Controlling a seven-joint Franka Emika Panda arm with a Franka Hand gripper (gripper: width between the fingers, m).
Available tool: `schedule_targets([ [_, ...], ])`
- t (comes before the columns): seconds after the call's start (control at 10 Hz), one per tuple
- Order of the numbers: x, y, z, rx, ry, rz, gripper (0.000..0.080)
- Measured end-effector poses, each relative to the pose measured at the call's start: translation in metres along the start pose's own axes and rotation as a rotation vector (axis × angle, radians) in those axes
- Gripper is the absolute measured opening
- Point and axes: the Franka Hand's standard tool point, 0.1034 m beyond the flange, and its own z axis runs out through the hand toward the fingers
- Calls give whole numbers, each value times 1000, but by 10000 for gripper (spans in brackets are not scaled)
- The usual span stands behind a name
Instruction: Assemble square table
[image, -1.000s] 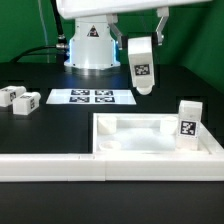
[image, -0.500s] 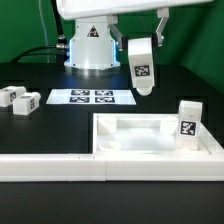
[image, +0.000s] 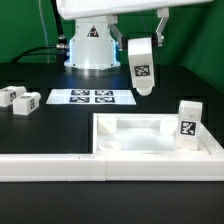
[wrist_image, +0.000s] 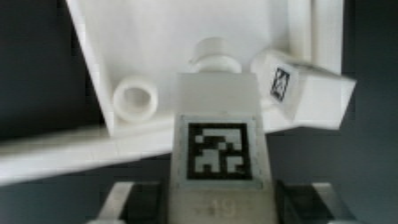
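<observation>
Jaws: pinching the held leg (wrist_image: 215, 120) across its upper end. In the wrist view the gripper (wrist_image: 217, 198) has one of its fingers (wrist_image: 125, 200) on each side of the leg, tight to it.

Held leg (image: 140, 66): off the surface, touching nothing else. Long axis near vertical, with a slight lean that puts the lower end toward the exterior view's right. Tag faces the exterior camera. The narrow peg end points down and away from the gripper.

Table top (image: 128, 124): flat on the black bench (image: 60, 130), rim up, open side up, on the exterior view's right. It lies nearer the camera than the held leg. In the wrist view the peg tip shows against the table top (wrist_image: 169, 50), near a round corner socket (wrist_image: 137, 97).

Standing leg (image: 187, 125): upright in the top's corner at the exterior view's right, tag toward the camera. Also seen in the wrist view (wrist_image: 311, 90), just beside the held leg's peg end.

Two loose legs (image: 20, 100): lying side by side, close together at the exterior view's left.

Marker board (image: 92, 97): flat, in front of the robot base (image: 90, 45).

Fence (image: 50, 165): long bar along the near edge; the table top is against it.
</observation>
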Motion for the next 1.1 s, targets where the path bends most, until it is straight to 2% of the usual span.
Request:
schedule_targets([
  [0.3,6,3,1,-7,43,-22,290],
  [0.5,11,16,4,-27,101,-89,290],
  [0.6,20,27,4,-61,227,-125,290],
  [0.7,22,41,5,-105,347,-161,290],
  [0.8,17,52,9,-146,437,-178,290],
  [0.9,16,53,9,-158,481,-183,290],
  [1.0,21,58,3,-185,573,-191,290],
  [1.1,20,62,6,-197,600,-191,290],
])
